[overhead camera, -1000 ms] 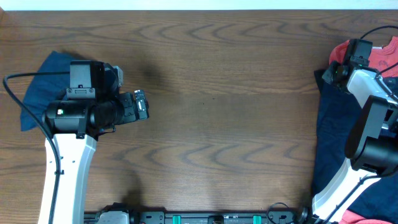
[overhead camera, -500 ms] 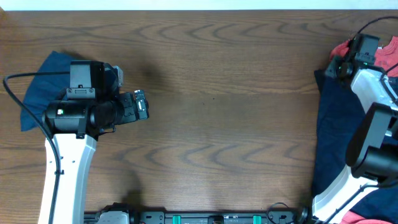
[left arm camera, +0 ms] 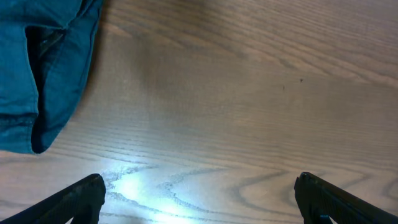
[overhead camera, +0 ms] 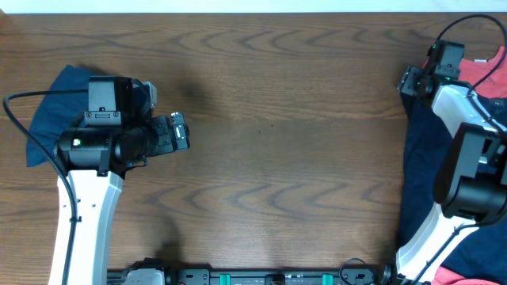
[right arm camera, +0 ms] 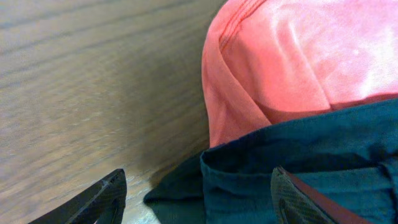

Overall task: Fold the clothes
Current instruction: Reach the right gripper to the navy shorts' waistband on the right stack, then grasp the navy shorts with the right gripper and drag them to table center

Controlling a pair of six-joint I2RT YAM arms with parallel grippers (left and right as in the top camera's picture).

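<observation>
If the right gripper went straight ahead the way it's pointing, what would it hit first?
Probably the rumpled edge of the navy shorts, just ahead of the right gripper between its open jaws; the coral T-shirt lies beyond. Depth is hard to judge here.

Overhead straight down on the table (overhead camera: 277,158); 2 wrist views low, close over it and the clothes (overhead camera: 47,111).
</observation>
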